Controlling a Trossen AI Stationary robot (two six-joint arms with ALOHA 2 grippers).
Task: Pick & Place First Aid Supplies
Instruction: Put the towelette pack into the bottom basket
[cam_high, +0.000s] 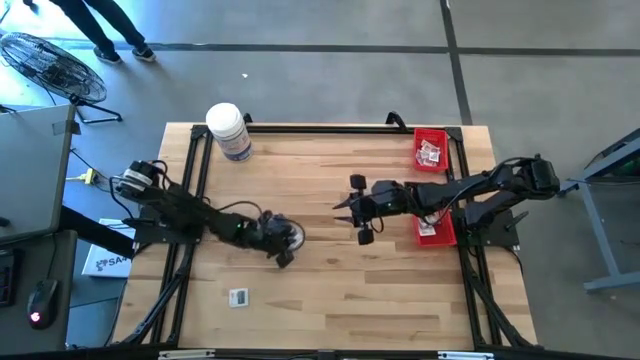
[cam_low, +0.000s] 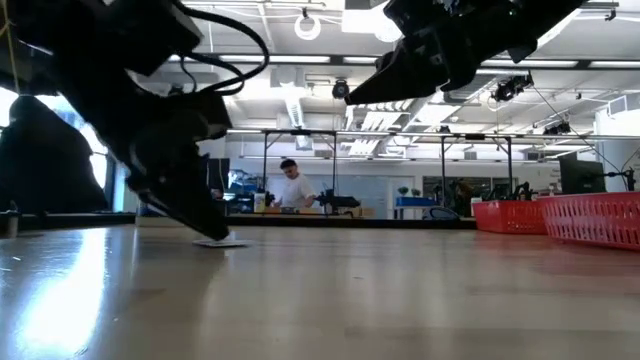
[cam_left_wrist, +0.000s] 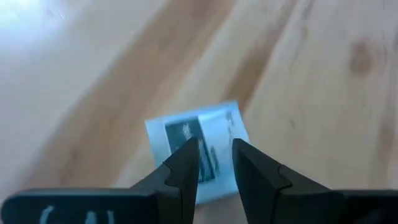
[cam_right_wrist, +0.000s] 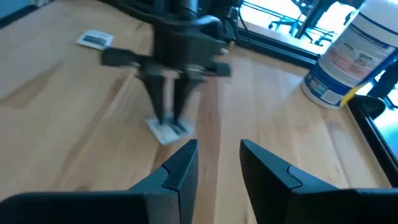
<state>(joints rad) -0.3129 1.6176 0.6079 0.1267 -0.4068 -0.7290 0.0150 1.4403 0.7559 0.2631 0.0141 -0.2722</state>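
High view: the left gripper (cam_high: 284, 238) is low over the middle of the surface (cam_high: 330, 300), its fingers hiding whatever lies beneath. The right gripper (cam_high: 352, 208) hangs near it, closer to the centre, carrying nothing. One packet (cam_high: 238, 296) lies alone toward the front left. Two red bins (cam_high: 432, 147) sit at the right edge, the far one holding several packets; a white jar (cam_high: 230, 131) stands at the back left.

Low view: the left gripper (cam_low: 205, 215) reaches down to a flat packet (cam_low: 220, 241) lying on the surface, fingertips at or just above it. The right arm is well up in the air. A person stands far off in the room behind.

Left wrist view: the fingers (cam_left_wrist: 186, 163) stand a little apart, straddling a white packet (cam_left_wrist: 198, 149) with dark print. It lies flat and is not yet pinched.

Right wrist view: the right fingers (cam_right_wrist: 180, 165) are spread with nothing between them, looking across at the left gripper (cam_right_wrist: 169, 121) set over its packet (cam_right_wrist: 166, 131). The second packet (cam_right_wrist: 94, 40) and the jar (cam_right_wrist: 345, 56) show beyond.

The step in hand looks like the pick. Next, the left fingers must settle lower and close on the packet's thin edges without skidding it, then lift and carry it toward a bin.
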